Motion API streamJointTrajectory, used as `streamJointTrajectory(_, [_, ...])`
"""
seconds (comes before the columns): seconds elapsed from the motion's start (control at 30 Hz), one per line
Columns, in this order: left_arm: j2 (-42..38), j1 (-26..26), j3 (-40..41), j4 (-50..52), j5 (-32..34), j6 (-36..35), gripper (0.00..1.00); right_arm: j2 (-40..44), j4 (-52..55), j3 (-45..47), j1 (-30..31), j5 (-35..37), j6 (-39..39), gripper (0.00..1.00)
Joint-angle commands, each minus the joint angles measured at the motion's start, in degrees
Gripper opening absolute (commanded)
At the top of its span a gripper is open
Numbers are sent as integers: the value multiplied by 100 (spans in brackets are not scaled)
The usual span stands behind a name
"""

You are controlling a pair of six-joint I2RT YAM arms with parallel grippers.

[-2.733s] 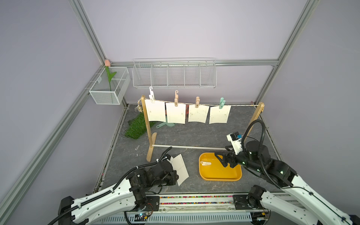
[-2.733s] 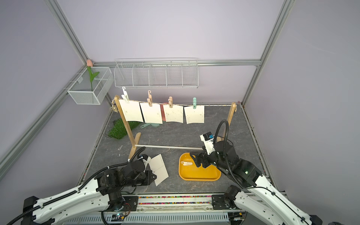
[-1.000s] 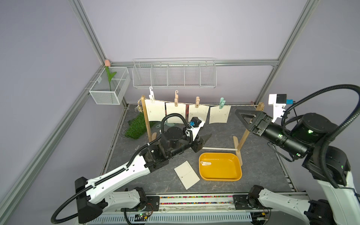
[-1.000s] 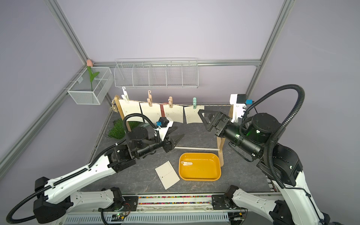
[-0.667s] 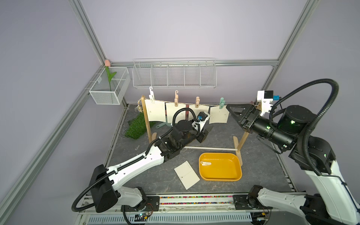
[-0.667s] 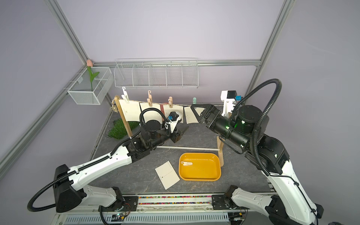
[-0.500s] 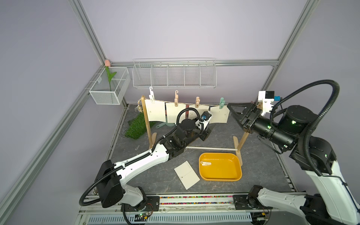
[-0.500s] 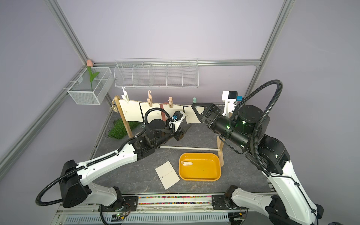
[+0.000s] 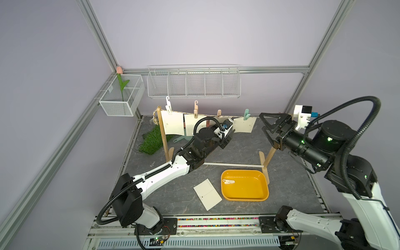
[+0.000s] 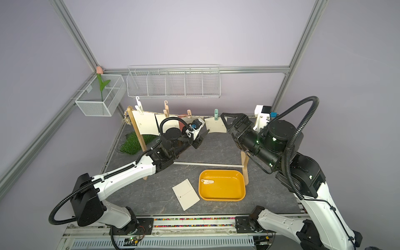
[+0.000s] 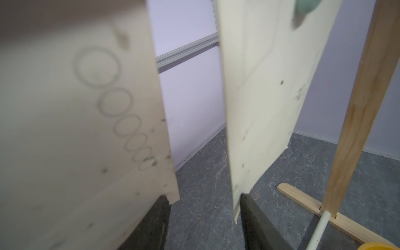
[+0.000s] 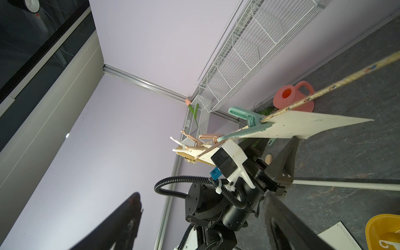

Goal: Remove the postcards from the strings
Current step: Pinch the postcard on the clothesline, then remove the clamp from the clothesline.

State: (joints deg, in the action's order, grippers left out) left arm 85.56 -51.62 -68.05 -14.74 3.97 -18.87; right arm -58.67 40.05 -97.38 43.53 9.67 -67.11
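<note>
Since both my arms were low at the bottom of the frame moments ago, the big change is that they are now raised to the wooden frame (image 9: 163, 138) in the middle of the picture. My left gripper (image 11: 203, 196) has reached in under the string (image 12: 324, 88), and my right gripper (image 9: 262, 121) has come up at centre right, just beside the right post (image 9: 269, 155). I read that as one card done and the next removal beginning. The yellow tray (image 9: 245, 199) sits lower centre with a white peg (image 9: 228, 181) in it. The loose postcard (image 9: 207, 194) lies flat on the table against or just beside the tray's left wall, its long axis running from upper left to lower right. Four hanging postcards (image 9: 173, 123) are pinned along the string. My left fingers (image 11: 149, 227) stand apart, clamped on nothing. In the left wrist view they straddle the gap between the third postcard (image 11: 86, 112) and the fourth postcard (image 11: 259, 97), one tip at each card's lower corner; whether they touch I cannot tell. My right fingers are spread wide and empty, facing the fourth card's free side. Both these cards point their long axis down from the string, short top edge pinned; the fourth looks swung slightly out of line. The teal peg (image 9: 246, 114) holding it is my likely target.
</note>
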Motion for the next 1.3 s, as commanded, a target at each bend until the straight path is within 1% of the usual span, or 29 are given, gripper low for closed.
streamJointTrajectory(0.0, [11, 67, -224, -71, -545, -387, 54, -93, 62, 5, -109, 105, -133, 88])
streamJointTrajectory(0.1, [69, 94, -314, 18, -798, -521, 51, -199, 69, -39, -262, 13, -177, 89])
streamJointTrajectory(0.2, [144, 108, -420, 67, -833, -596, 47, -290, 56, -45, -427, -146, -281, 89])
streamJointTrajectory(0.37, [242, 122, -588, 173, -1000, -801, 38, -477, 61, -17, -706, -512, -525, 90])
streamJointTrajectory(0.5, [330, 168, -696, 285, -1126, -921, 28, -611, 63, -103, -794, -610, -610, 90])
streamJointTrajectory(0.63, [435, 171, -791, 383, -1075, -1172, 12, -772, 138, -219, -830, -706, -675, 91])
streamJointTrajectory(0.73, [493, 194, -855, 374, -966, -1312, 6, -863, 163, -198, -854, -804, -784, 91])
streamJointTrajectory(1.0, [587, 267, -994, 233, -848, -1587, 4, -1038, 230, -232, -876, -876, -909, 92])
streamJointTrajectory(1.23, [654, 282, -1182, 151, -740, -1780, 1, -1214, 267, -373, -894, -942, -1017, 100])
streamJointTrajectory(1.27, [665, 277, -1207, 131, -707, -1818, 1, -1228, 253, -394, -894, -950, -1032, 98])
